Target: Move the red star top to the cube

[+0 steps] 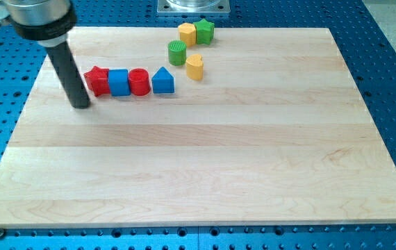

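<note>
In the upper left of the frame, my tip [80,105] is set on the board [198,167] just left of the red star [96,80], holding nothing. The star is seen at the left end of a touching row with the blue cube [118,82], a red cylinder [139,82] and a blue triangle [162,81]. Further right, toward the top, a green cylinder [177,53], yellow hexagon [187,32], yellow heart [195,67] and green star [204,31] are grouped.

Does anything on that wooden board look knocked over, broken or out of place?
Nothing stands out. Every block sits flat on the board: red star, blue cube, red cylinder and blue triangle in a row, my tip just left of the star.
</note>
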{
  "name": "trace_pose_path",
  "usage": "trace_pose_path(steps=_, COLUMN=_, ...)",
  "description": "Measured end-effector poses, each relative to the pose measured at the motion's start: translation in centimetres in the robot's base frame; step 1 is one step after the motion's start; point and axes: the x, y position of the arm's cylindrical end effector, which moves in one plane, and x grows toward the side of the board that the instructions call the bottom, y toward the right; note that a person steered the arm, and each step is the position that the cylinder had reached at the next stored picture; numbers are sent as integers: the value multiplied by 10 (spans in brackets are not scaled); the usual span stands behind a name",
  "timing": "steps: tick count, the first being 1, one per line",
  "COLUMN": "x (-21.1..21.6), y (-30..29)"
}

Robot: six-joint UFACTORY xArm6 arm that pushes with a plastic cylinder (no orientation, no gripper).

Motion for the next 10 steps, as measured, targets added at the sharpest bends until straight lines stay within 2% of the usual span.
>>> trace_pose_path(steps=1, x=-21, y=-8)
trace_pose_path(steps=2, x=-22, y=-19)
trace_pose_path(steps=4, x=-48, y=-2)
trace_pose_path(steps=8, x=-50, y=-13)
trace_pose_path(steps=10, x=-67, y=-13)
